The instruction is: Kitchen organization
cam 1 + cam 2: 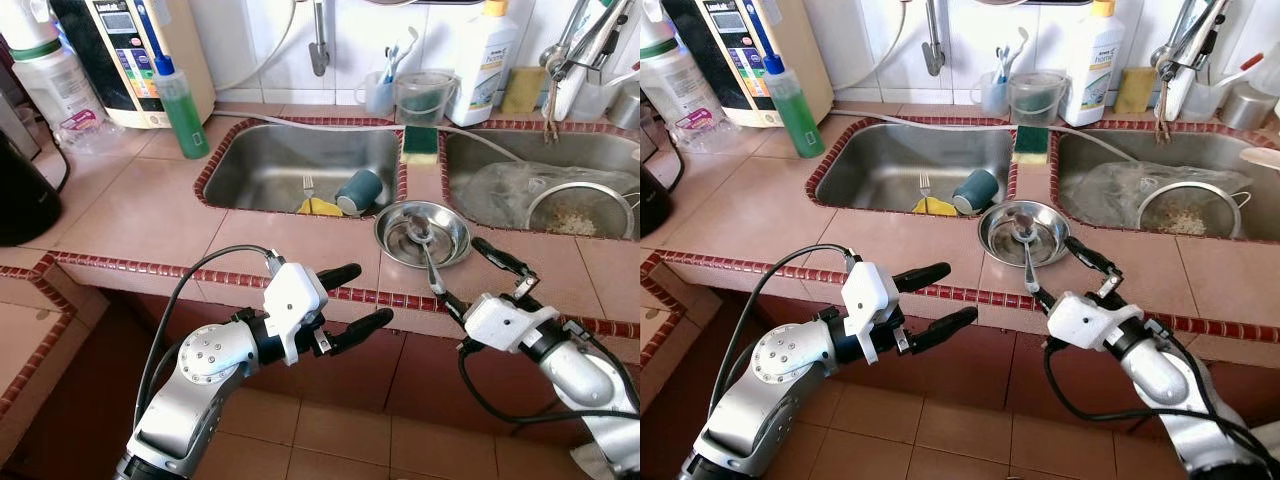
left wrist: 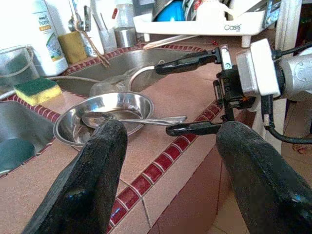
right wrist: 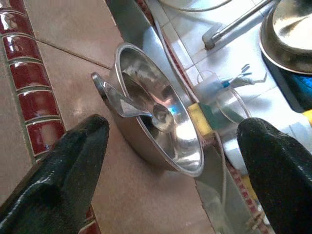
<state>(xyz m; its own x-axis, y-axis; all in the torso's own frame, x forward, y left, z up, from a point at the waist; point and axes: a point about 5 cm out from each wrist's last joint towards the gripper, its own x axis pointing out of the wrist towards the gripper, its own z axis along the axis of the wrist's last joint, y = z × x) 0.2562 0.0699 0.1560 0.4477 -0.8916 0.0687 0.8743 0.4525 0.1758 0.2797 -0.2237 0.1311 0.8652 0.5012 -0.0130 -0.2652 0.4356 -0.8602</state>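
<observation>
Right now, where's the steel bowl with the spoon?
The steel bowl sits on the tiled counter between the two sinks, just ahead of the right gripper, with the spoon resting in it, handle over the front rim.

— What do we see on the counter?
— A steel bowl [image 1: 1023, 232] with a spoon [image 1: 1026, 250] in it, between the two sinks.
— And our grippers?
— Our right gripper [image 1: 1065, 272] is spread wide around the spoon's handle. Our left gripper [image 1: 953, 296] hangs parted at the counter's edge [image 1: 760, 268].

Bare counter [image 1: 150, 210] left of steel bowl [image 1: 450, 245].
</observation>
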